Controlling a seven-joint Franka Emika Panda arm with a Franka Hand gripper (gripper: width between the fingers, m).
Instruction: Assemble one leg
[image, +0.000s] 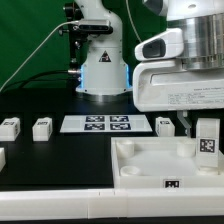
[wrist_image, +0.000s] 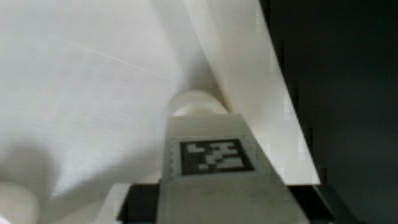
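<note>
Gripper is pinching one leg near its top. The leg is upright, tag facing out, over the white tabletop at the exterior view's right. In the wrist view its end sits right by a round socket, can't tell if it's seated. Spare legs sit on the bench near the marker board.

One leg — smooth matt white plastic, printed black-and-white tag. The tabletop — smooth white plastic, faint sheen. The table: matt black. The marker board: thin, matt white. The arm casing: glossy white.
</note>
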